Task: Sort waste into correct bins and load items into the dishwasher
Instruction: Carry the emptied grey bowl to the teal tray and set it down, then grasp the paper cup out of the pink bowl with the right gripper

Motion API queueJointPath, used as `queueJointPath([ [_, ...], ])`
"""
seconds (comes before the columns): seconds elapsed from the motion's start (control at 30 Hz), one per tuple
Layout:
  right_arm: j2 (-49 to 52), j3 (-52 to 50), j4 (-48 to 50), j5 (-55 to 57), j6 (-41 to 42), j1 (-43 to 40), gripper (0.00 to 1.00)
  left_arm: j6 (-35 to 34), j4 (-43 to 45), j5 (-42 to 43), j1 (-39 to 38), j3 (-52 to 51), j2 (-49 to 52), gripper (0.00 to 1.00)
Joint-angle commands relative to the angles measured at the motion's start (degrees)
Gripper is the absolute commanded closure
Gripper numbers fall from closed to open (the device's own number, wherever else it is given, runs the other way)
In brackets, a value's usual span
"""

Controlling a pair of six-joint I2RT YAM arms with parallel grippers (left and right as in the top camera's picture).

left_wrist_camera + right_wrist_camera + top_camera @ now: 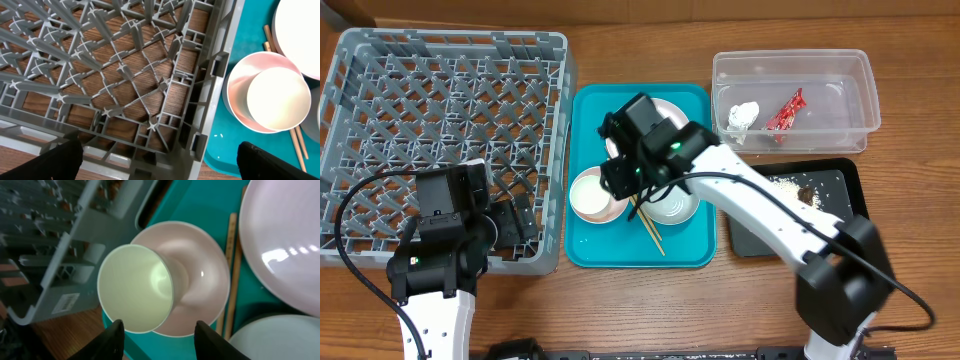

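Right hand [162,339] first: its two fingers [116,339] are about half open and empty, hanging just above the small white cup [134,287]. That cup sits inside the pale pink bowl [200,280] on the teal tray [690,250]. I'd judge the cup light, stiff and smooth-walled, so likely to slip or tip if pinched off-centre. It rests loose in the bowl, crowded toward the rack side. The thin rim looks the best hold, one finger inside and one outside, with a straight lift so the bowl does not come with it. Just beside the bowl lie the chopsticks [231,270], then the white plate [285,245]. At the corner of that view is the grey-green bowl [275,342].

Left hand [160,165] is spread wide, holding nothing, poised over the near corner of the dish rack [125,85], close to the tray's edge.

Only the right wrist camera shows the spread of the fingers over the cup; from above the arm hides it. Only the overhead shows the far side of the counter [920,100]. There the tissue [744,115] and red wrapper [785,110] lie in the clear tub [865,95], and rice [788,184] in the black tray [850,175].
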Motion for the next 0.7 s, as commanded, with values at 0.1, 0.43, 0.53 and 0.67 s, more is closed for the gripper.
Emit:
queueJointPath([
  [0.1, 5.22, 0.59, 0.20, -0.22, 1.79, 1.16, 0.66, -0.57, 0.22, -0.13, 0.24, 1.27, 0.20, 0.00],
  [0.43, 4.48, 1.81, -0.15, 4.68, 4.70, -0.76, 0.96, -0.57, 0.24, -0.11, 0.24, 1.27, 0.20, 0.00],
  [0.53, 2.05, 2.93, -0.22, 4.83, 4.70, -2.32, 0.96, -0.55, 0.31, 0.39, 0.24, 1.27, 0.20, 0.00],
  [0.67, -3.13, 4.42, -0.92, 4.76, 4.70, -4.92, 0.96, -0.55, 1.31, 3.78, 0.24, 1.27, 0.20, 0.00],
])
